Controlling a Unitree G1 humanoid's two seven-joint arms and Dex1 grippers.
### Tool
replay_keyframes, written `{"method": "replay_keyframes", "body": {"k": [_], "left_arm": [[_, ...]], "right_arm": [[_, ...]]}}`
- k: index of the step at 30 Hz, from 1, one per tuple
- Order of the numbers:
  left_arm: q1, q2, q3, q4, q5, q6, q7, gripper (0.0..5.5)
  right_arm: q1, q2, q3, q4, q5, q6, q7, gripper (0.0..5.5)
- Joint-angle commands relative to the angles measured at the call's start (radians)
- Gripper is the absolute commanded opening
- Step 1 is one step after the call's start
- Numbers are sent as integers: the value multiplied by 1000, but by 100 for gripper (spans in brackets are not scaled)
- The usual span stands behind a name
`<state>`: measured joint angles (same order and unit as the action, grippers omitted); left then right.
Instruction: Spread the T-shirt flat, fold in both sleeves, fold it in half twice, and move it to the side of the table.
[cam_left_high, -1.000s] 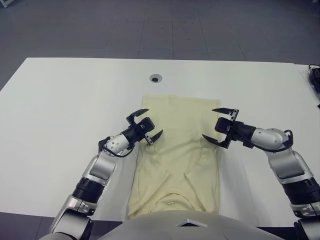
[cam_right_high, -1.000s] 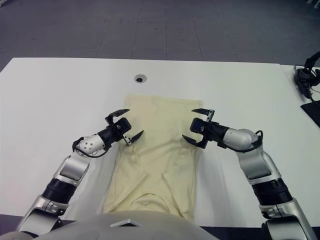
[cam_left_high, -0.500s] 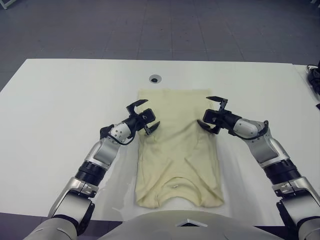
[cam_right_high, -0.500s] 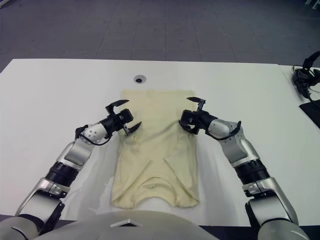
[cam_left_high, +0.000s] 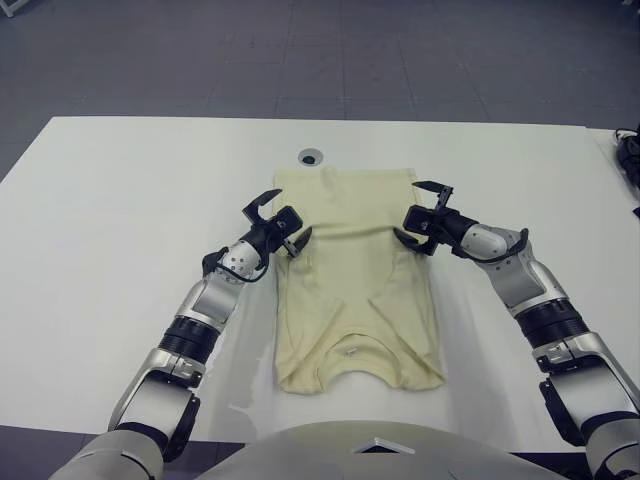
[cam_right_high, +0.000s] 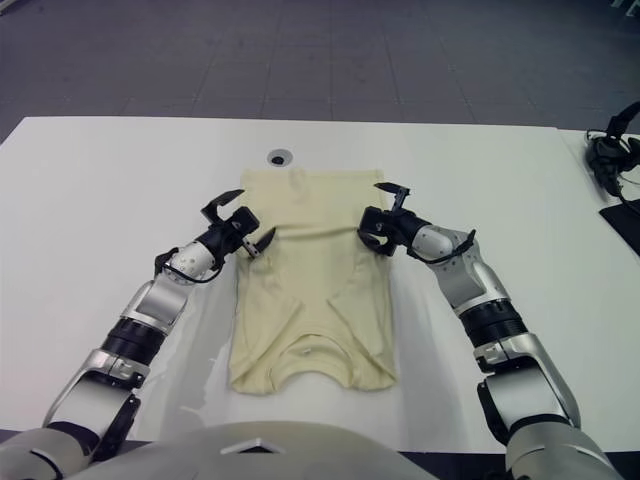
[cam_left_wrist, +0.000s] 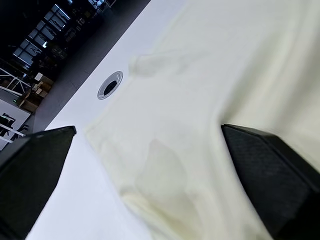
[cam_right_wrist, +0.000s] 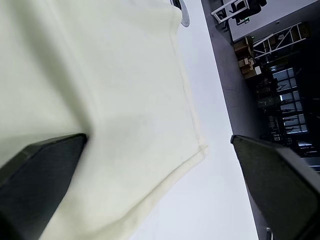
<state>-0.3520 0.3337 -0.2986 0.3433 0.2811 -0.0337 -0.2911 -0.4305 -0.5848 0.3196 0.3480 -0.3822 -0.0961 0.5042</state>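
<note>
Cream T-shirt (cam_left_high: 355, 290) lies on the white table (cam_left_high: 120, 200), sleeves folded in. The left gripper (cam_left_high: 290, 212) and right gripper (cam_left_high: 409, 209) sit at its opposite side edges, fingers spread wide, gripping nothing.

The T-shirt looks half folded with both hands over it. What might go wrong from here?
1. The left hand and right hand hang open at the side edges of the T-shirt; a pinch catching only the top layer could pull the folded-in sleeves loose.
2. A ridge of cloth runs between the hands, so the next fold may come out crooked.
3. The far edge lies close to the hole in the table and might snag there.
</note>
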Motion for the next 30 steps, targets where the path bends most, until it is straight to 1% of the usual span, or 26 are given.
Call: {"method": "replay_keyframes", "body": {"k": [1,5,9,14,17,19,21,24,27,30], "left_arm": [[11,-11,2,23,-7,-28,-12,540],[31,-19,4,-23,-33,-52,-40,540],[35,-18,40,-95,-61,-117,-23,540],[43,-5,115,-257,-162,-138,-68,540],[82,37,160,-415,-223,-107,-119,540],[144,108,167,-543,-260,-108,-204,540],[253,230,165,-674,-264,-104,-320,540],[438,386,194,-810,-227,-109,-430,540],[658,499,240,-961,-242,-116,-520,540],[832,567,254,-1077,-229,-100,-582,540]], "right_arm": [[26,3,-11,-27,23,43,46,539],[49,-11,-63,-116,75,86,69,539],[91,-38,-126,-248,111,133,90,539],[161,-93,-275,-498,221,230,143,539],[225,-123,-370,-673,310,303,183,539],[316,-146,-426,-803,375,343,228,539],[460,-165,-484,-938,439,359,279,539],[703,-175,-555,-1065,452,334,327,539],[914,-166,-601,-1130,458,287,374,539],[1105,-161,-615,-1183,451,242,420,539]]}}
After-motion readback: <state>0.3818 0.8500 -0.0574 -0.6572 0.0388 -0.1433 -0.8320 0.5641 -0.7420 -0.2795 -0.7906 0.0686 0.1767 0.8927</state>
